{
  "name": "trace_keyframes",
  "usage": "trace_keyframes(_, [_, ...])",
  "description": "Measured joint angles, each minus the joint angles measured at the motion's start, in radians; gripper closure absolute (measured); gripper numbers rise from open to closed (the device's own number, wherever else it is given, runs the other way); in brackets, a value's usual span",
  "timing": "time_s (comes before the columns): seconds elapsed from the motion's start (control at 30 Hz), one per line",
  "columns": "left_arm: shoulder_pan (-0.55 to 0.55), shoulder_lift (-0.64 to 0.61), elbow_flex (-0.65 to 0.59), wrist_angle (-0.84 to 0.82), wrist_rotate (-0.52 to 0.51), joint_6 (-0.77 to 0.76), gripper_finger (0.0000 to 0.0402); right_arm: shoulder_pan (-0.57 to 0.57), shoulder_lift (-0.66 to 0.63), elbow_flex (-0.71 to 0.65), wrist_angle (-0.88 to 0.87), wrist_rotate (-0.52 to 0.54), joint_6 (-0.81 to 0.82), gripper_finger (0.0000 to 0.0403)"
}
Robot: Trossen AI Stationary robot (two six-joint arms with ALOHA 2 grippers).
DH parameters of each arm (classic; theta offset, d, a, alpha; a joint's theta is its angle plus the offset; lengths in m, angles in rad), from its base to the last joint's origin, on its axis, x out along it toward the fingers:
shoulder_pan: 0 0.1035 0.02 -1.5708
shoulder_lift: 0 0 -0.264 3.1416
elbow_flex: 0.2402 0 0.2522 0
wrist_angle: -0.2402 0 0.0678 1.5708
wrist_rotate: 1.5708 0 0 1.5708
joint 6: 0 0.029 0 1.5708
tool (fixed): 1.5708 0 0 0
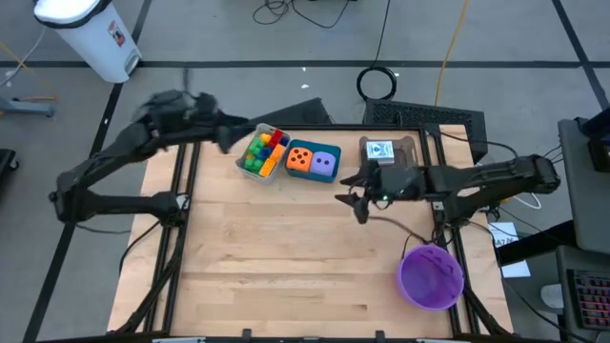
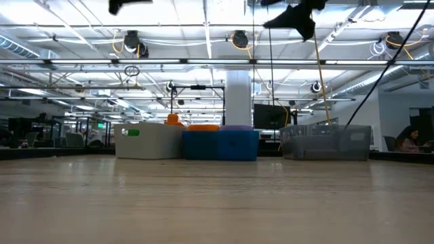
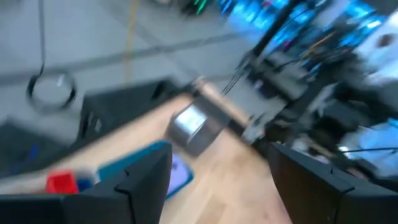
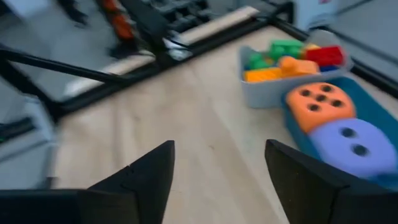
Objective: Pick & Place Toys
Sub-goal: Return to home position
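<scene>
Fingers first: the right gripper (image 4: 219,149) is spread wide with nothing in it, hanging over bare wood near the trays. The left gripper (image 3: 221,152) is the same, up by the grey tray (image 2: 149,142). It looks basically done: bricks (image 4: 292,59) are piled in the grey tray, and the orange die (image 4: 320,106) and purple die (image 4: 357,143) sit side by side in the teal tray (image 2: 224,146). The card deck (image 1: 379,150) is in the brown tray (image 1: 408,151). I see no loose toys on the wooden table (image 1: 286,257) (only the purple bowl (image 1: 431,276)). Behind it is an open office.
</scene>
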Motion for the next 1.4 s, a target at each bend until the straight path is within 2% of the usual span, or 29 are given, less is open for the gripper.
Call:
trace_keyframes(0.07, [-0.025,-0.067,0.0,0.024,-0.002,0.042,0.013,-0.027,-0.036,0.0,0.016,-0.084,0.0,0.017])
trace_keyframes(0.17, [-0.078,-0.16,0.0,0.06,-0.011,0.086,0.0131,-0.053,-0.087,0.0,0.055,-0.155,-0.039,0.0195])
trace_keyframes(0.37, [-0.178,-0.297,-0.007,0.078,-0.012,0.108,0.0131,-0.06,-0.194,0.0,0.168,-0.154,-0.153,0.0245])
trace_keyframes(0.53, [-0.255,-0.396,-0.09,0.104,-0.03,0.099,0.0131,-0.06,-0.288,-0.015,0.183,-0.153,-0.205,0.0283])
trace_keyframes(0.67, [-0.297,-0.468,-0.234,0.263,-0.044,0.068,0.0131,-0.06,-0.398,-0.118,0.227,-0.152,-0.192,0.0315])
trace_keyframes(0.8, [-0.317,-0.545,-0.366,0.385,-0.098,0.041,0.0131,-0.06,-0.52,-0.271,0.346,-0.153,-0.138,0.0352])
trace_keyframes(0.93, [-0.32,-0.609,-0.449,0.392,-0.132,0.018,0.0134,-0.06,-0.628,-0.382,0.376,-0.148,-0.107,0.0393])
trace_keyframes(1.1, [-0.32,-0.668,-0.496,0.387,-0.137,0.014,0.0188,-0.06,-0.715,-0.477,0.377,-0.151,-0.167,0.0393])
trace_keyframes(1.4, [-0.32,-0.705,-0.562,0.381,-0.135,0.106,0.0349,-0.06,-0.764,-0.598,0.388,-0.154,-0.209,0.0402])
